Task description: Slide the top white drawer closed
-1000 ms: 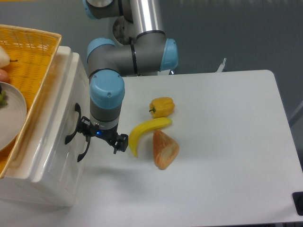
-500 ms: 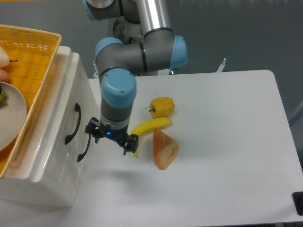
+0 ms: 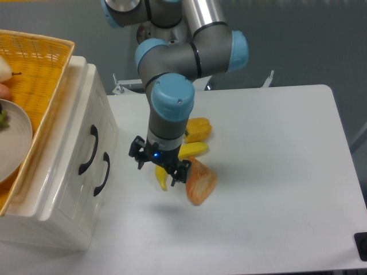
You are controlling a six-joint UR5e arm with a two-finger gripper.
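The top white drawer (image 3: 70, 150) sits in the white cabinet at the left, its curved black handle (image 3: 88, 150) facing the table. Its front looks flush with the cabinet face. The lower drawer's matching handle (image 3: 103, 173) lies just to its right. My gripper (image 3: 160, 162) hangs over the table to the right of the cabinet, well apart from both handles. It is open, with nothing held, and a banana (image 3: 192, 151) lies partly under it.
A yellow pepper (image 3: 199, 127) and an orange bread wedge (image 3: 201, 181) lie by the banana. A yellow wicker basket (image 3: 35, 62) holding a white plate (image 3: 12, 140) rests on top of the cabinet. A dark object (image 3: 361, 244) sits at the table's bottom right corner.
My gripper has moved right, away from the drawer handles, and now hovers over the banana. The drawer front has not visibly shifted.
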